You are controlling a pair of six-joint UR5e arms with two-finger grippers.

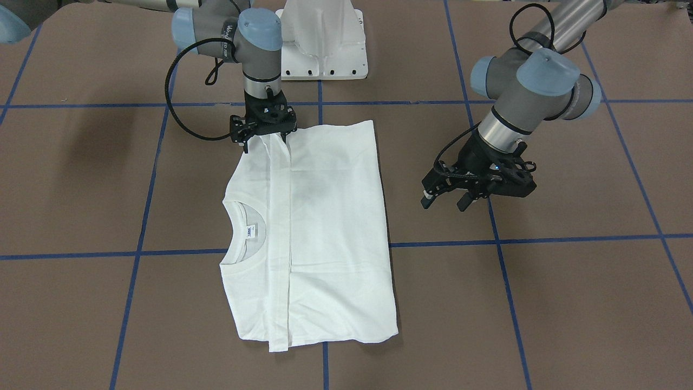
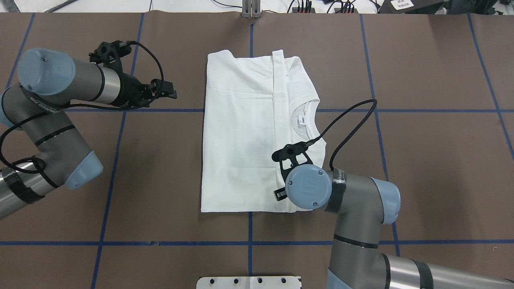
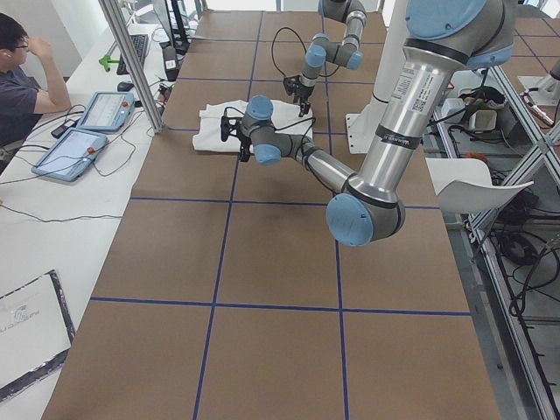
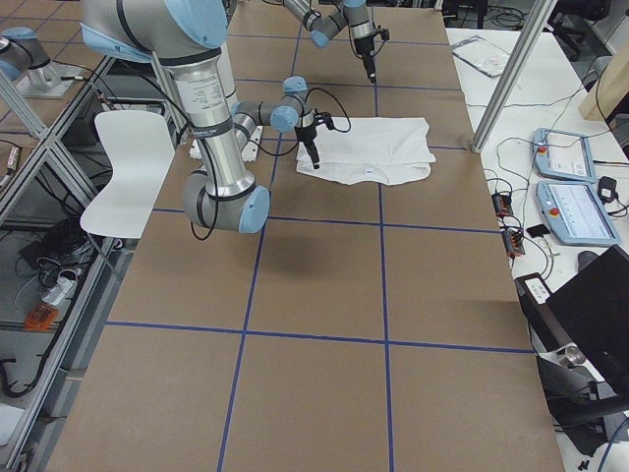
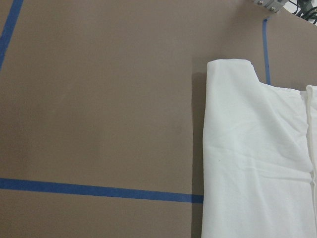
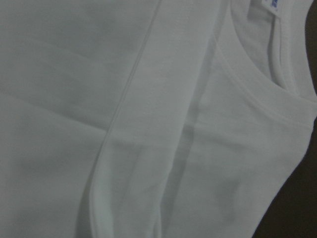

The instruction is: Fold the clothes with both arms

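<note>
A white long-sleeved shirt (image 1: pixel 335 233) lies flat in the middle of the brown surface (image 1: pixel 568 303), folded into a neat rectangle with its sleeves tucked in. From my remote station I can see both arms at once.

The right fingers (image 1: pixel 266 144) point straight down at the shirt's corner nearest the robot's base. They stand parted, one tip over a narrow folded strip of cloth and the other just off the shirt's edge, and they grip nothing that I can see. (My right wrist camera shows mostly white cloth, very close, with the collar at its upper edge.) The ribbed collar (image 1: pixel 230 230) and its small neck tag (image 1: pixel 250 232) lie farther out from those fingers, on the side away from the other arm.

The left fingers (image 1: pixel 445 205) hover above bare surface, spread apart and empty, angled toward the shirt. The shirt's long edge lies near them but clear of them, with a band of brown surface between. Blue tape lines (image 1: pixel 541 240) cross the surface in a grid, one of them running under the shirt.
</note>
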